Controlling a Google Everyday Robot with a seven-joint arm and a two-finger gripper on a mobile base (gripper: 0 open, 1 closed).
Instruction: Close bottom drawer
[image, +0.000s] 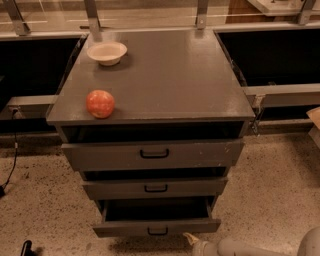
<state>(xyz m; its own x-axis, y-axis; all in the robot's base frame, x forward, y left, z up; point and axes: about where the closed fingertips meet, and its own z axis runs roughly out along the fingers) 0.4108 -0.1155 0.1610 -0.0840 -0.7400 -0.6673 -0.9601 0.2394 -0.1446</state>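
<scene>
The bottom drawer (156, 228) is the lowest and narrowest of three grey drawers, with a small black bar handle (157, 231). It stands pulled out a short way, its dark box showing behind the front. My gripper (192, 241) is low at the frame's bottom edge, just below and right of the drawer front, on a pale grey arm (250, 248) coming in from the lower right. One pale fingertip (189, 238) points toward the drawer front.
The middle drawer (155, 188) and the top drawer (152, 154) sit above. On the cabinet top (165, 75) lie a red apple (100, 103) and a white bowl (107, 52). Speckled floor (40, 210) surrounds the cabinet. Dark shelves flank it.
</scene>
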